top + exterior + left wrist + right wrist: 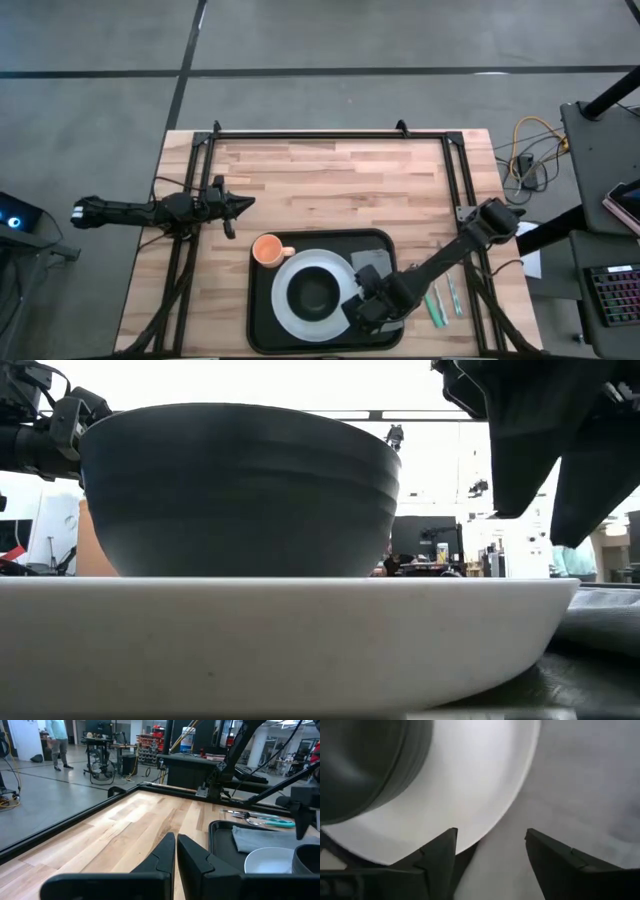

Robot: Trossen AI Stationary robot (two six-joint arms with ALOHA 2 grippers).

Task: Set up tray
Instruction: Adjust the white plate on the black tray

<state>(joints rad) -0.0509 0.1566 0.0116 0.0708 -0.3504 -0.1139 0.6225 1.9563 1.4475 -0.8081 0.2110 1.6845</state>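
1. High view: the tray (262, 322) lies at lower centre, carrying a white plate (284, 310), dark bowl (315, 293), orange cup (267, 250) and grey napkin (366, 262). The right gripper (362, 312) hovers at the plate's right edge.
2. Left wrist view: the left gripper (176, 851) is clenched, over bare table (130, 830).
3. Right wrist view: the right gripper's fingers (437, 857) are spread, grasping nothing

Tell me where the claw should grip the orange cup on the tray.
Take the orange cup by its rim, coming straight down from above. It stands upright, mouth open, at the tray's far-left corner. Its small handle points toward the white plate, so the opposite rim looks clearest.
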